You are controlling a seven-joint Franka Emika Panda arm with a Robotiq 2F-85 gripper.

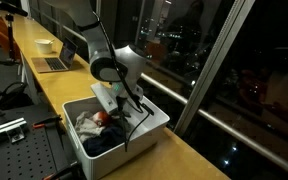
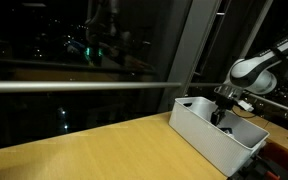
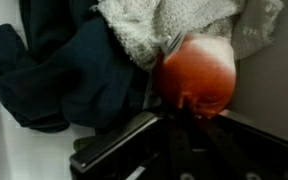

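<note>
Gripper: the gripper reaches down into the white bin. Its jaws are drawn close together, with almost no gap. I cannot tell whether they pinch anything.
Red thing, place: in the wrist view the red thing lies directly in front of the gripper, at its tips. I cannot tell whether it touches them or is only just beside them. It is inside the bin, among the cloths.
Red thing, look: it is round and smooth, orange-red, with a paler patch on its upper side. It is blurred because it is very near the camera.
Cream cloth: the fuzzy knitted cream cloth lies just above the red thing in the wrist view and touches its upper edge.
Blue cloth: the crumpled dark blue cloth lies beside the red thing and partly under the cream cloth.
Bin: it is rectangular and open on top, and it shows in both exterior views. It holds the cream cloth, the blue cloth and the red thing.
Table: the bin stands on a long wooden table beside a dark window.
Far end of the table: a laptop and a white bowl stand well apart from the bin.
</note>
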